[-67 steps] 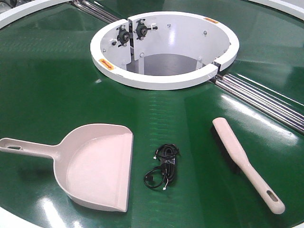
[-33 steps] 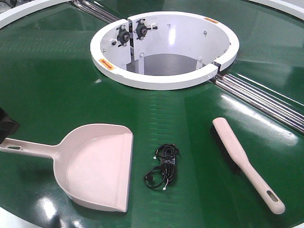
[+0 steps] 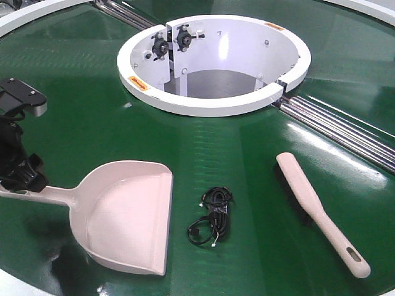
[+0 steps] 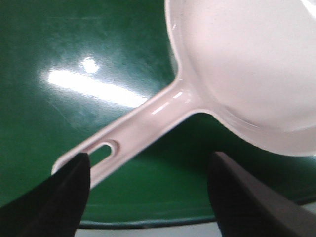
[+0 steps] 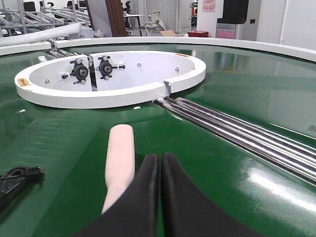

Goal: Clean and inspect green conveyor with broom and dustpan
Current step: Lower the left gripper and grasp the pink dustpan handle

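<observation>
Grasping the dustpan (image 3: pixel 126 216)
The left end effector (image 4: pixel 148 163) was spread astride its handle (image 4: pixel 143 126), to be centred before closing; the right end effector (image 5: pixel 160 160) was clenched empty.

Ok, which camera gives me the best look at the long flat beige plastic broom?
The exterior front-facing view: the whole beige plastic broom shows, handle slot included. The right wrist view catches only its rounded end beyond the right gripper; the left wrist view misses it.
</observation>
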